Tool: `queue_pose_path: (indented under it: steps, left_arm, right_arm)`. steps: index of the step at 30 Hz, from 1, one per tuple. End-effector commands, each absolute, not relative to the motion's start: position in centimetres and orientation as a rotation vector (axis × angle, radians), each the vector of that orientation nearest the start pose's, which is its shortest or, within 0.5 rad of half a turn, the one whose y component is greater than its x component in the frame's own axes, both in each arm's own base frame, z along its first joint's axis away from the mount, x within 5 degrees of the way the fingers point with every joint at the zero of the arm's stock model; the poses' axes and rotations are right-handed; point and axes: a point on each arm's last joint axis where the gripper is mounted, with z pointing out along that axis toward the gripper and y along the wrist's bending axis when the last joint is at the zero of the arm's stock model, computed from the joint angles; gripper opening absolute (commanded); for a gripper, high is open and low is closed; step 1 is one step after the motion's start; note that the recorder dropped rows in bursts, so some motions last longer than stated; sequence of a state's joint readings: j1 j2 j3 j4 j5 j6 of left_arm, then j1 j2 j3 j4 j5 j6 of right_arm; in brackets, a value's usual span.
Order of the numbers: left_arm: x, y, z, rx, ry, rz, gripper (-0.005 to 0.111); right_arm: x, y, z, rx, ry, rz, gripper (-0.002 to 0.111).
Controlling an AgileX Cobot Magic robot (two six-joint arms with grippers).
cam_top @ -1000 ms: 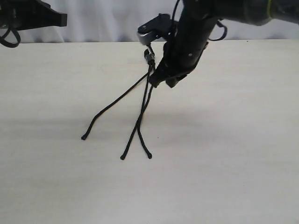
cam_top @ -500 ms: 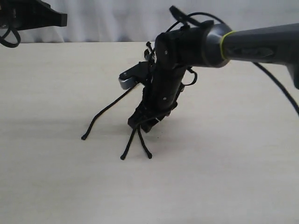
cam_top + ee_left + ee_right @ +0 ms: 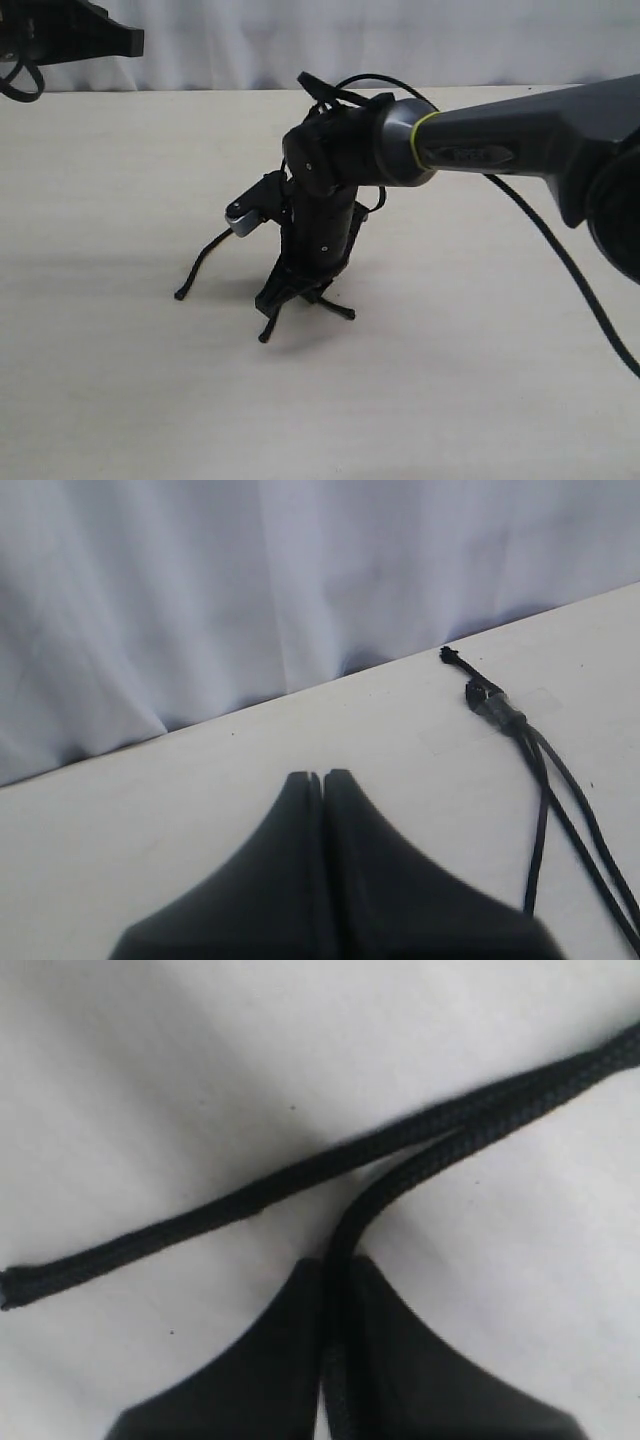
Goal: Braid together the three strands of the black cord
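At bench (image 3: 120, 400) front-centre: three strands (image 3: 181, 293) splay, tips apart. Just behind, right gripper (image 3: 290, 298) tipped down at bench, fingers (image 3: 400, 1380) clamped on one strand (image 3: 345, 1225); second strand (image 3: 250, 1200) crosses beside it. Far back left: left gripper (image 3: 322, 780), fingers pressed together, holding nothing; black cord (image 3: 490, 698), bound head lying near curtain (image 3: 200, 580).

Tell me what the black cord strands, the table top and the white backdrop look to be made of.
Black cord strands: braided textile, perhaps nylon or polyester, with a matte finish. A fine woven sleeve pattern shows close up.
Table: pale, smooth and matte with faint streaks. It could be wood or wood-look laminate; the look leaves that open.
Backdrop: white fabric, hanging in soft folds.
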State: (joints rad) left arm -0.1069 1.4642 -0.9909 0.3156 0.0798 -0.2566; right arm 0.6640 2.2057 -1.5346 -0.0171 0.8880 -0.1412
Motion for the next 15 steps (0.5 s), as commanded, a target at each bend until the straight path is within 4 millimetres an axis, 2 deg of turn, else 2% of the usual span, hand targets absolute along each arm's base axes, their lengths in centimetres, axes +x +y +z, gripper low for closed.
queue_pose_path:
  steps: [1, 4, 5, 6, 7, 8, 9, 11, 12, 13, 15]
  left_arm:
    - [32.7, -3.3, 29.5, 0.139, 2.015, -0.016, 0.0]
    - [32.7, -3.3, 29.5, 0.139, 2.015, -0.016, 0.0]
    - [32.7, -3.3, 29.5, 0.139, 2.015, -0.016, 0.0]
    - [32.7, -3.3, 29.5, 0.139, 2.015, -0.016, 0.0]
    - [32.7, -3.3, 29.5, 0.139, 2.015, -0.016, 0.0]
    - [32.7, -3.3, 29.5, 0.139, 2.015, -0.016, 0.0]
    - [32.7, -3.3, 29.5, 0.139, 2.015, -0.016, 0.0]
    - [32.7, -3.2, 29.5, 0.139, 2.019, -0.015, 0.0]
    - [32.7, -3.2, 29.5, 0.139, 2.019, -0.015, 0.0]
    - [32.7, -3.2, 29.5, 0.139, 2.019, -0.015, 0.0]
    - [32.7, -3.2, 29.5, 0.139, 2.019, -0.015, 0.0]
  right_arm:
    - [34.4, 25.8, 13.9, -1.237, 2.74, -0.08, 0.004]
    - [35.2, 24.8, 17.5, -1.172, 2.666, -0.154, 0.004]
    - [36.0, 23.4, 19.8, -1.098, 2.624, -0.201, 0.004]
    - [36.4, 22.5, 20.9, -1.053, 2.609, -0.218, 0.004]
    - [37.1, 20.5, 22.5, -0.97, 2.606, -0.23, 0.004]
    - [37.4, 19.6, 23.1, -0.937, 2.611, -0.231, 0.004]
    - [38.2, 17.4, 23.7, -0.858, 2.635, -0.242, 0.004]
    - [39.4, 14.7, 23.4, -0.736, 2.687, -0.22, 0.004]
    - [39.7, 14.0, 23.2, -0.711, 2.701, -0.222, 0.004]
    - [40.4, 12.5, 22.3, -0.667, 2.734, -0.235, 0.004]
    - [41.1, 10.9, 21.1, -0.596, 2.785, -0.217, 0.004]
